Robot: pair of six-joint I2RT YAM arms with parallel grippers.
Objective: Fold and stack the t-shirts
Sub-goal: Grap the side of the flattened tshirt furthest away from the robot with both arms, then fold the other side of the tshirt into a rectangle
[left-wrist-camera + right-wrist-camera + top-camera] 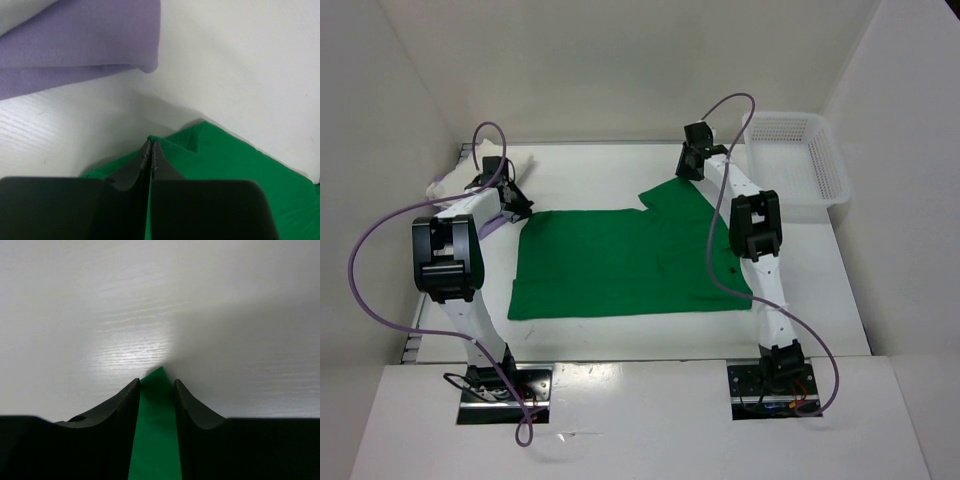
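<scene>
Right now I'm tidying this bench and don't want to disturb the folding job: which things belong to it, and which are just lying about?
Part of the job: green t-shirt, pinched by the left end effector, with the right end effector still open around its corner; lavender t-shirt; cream t-shirt.
Lying about: white mesh basket.

I see a white table filling the middle of my overhead view, its top faintly wood-grained up close. Plain white walls box it in: a back wall across the top, a left wall and a right wall down the sides. A white mesh basket sits at upper right. A flat white ledge runs along the bottom. The light is soft and even, with one bright glare patch on the tabletop in my right wrist view.
</scene>
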